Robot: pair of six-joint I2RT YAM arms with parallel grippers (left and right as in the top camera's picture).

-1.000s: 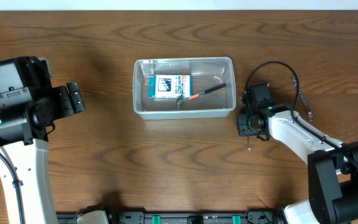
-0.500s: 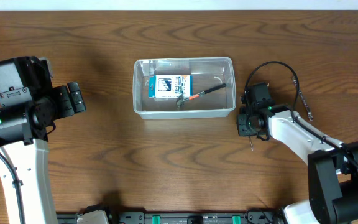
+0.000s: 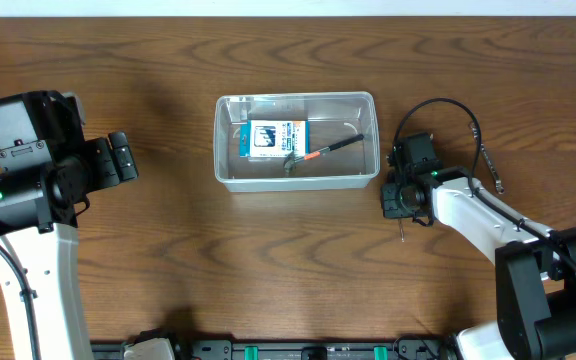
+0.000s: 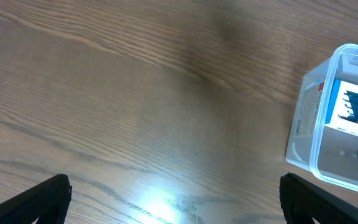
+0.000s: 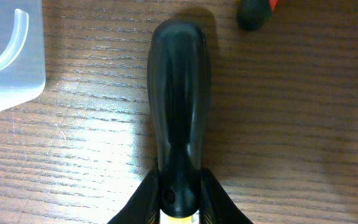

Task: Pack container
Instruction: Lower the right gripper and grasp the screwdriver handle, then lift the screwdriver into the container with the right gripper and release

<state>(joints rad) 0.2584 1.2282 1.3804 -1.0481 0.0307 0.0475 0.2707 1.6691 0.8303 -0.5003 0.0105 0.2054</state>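
The container (image 3: pixel 224 140) is a clear plastic tub at the table's middle back. It holds a blue-and-white package (image 3: pixel 273 139) and a black tool with an orange band (image 3: pixel 323 150). My right gripper (image 3: pixel 405 200) is just right of the tub, shut on a black-handled screwdriver (image 5: pixel 178 93) with a yellow band. The handle points forward low over the wood between my fingers (image 5: pixel 146 198), and the thin tip (image 3: pixel 402 238) sticks out behind. The tub's corner (image 5: pixel 5 62) shows at the upper left of the right wrist view. My left gripper (image 3: pixel 123 158) is open and empty, well left of the tub (image 4: pixel 303 124).
A small black-and-orange object (image 5: pixel 253 14) lies on the wood just ahead of the screwdriver handle, to its right. The brown wooden table (image 3: pixel 168 250) extends around the tub. The package also shows through the tub wall in the left wrist view (image 4: pixel 353 109).
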